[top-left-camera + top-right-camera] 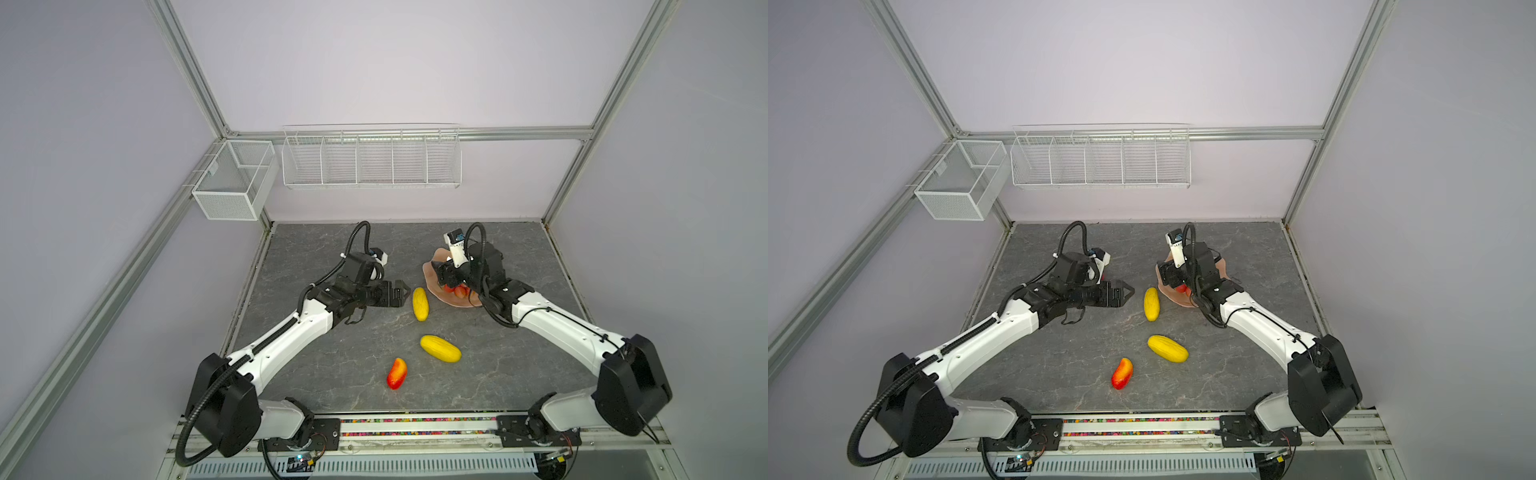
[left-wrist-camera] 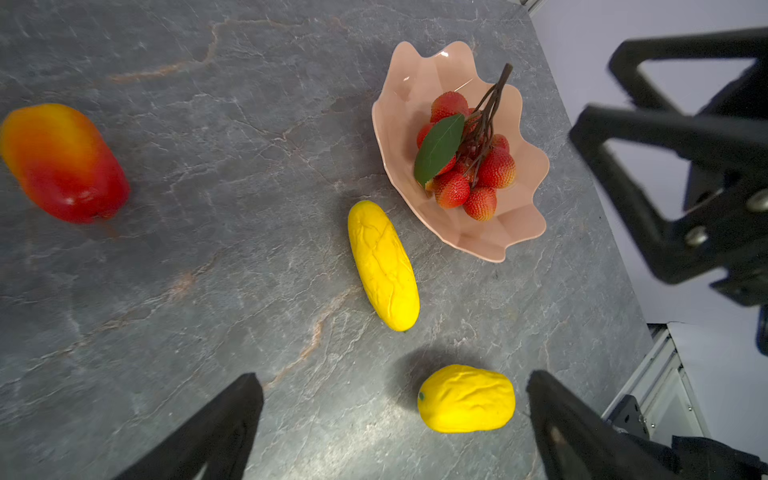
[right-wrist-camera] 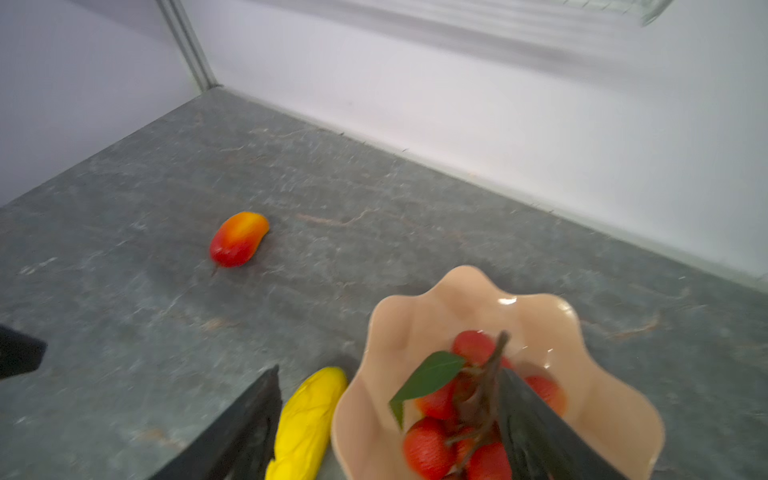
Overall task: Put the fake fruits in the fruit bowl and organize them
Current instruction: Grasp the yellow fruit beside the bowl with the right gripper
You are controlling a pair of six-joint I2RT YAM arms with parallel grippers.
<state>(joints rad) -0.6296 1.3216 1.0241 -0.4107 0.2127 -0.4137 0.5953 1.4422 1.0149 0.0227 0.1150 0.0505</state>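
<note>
Fingers [image 3: 528,424] of right gripper [image 3: 390,370] spread | berries [image 3: 428,449] between, seemingly loose | in bowl [image 3: 615,415]

Both top views look down from high above the front edge of the table [image 1: 498,374] toward the back wall [image 1: 395,75]. Set side by side and facing the same way, they share the whole tabletop, with a slight sideways shift. The left wrist view looks steeply down on the tabletop from close range. The right wrist view sits closer still, just above the bowl [image 3: 415,324], and faces obliquely across the table to a wall corner [image 3: 189,45]. Both wrist views share the bowl, its berries [image 3: 428,451] and the yellow fruit [image 3: 307,415] just beside it.
</note>
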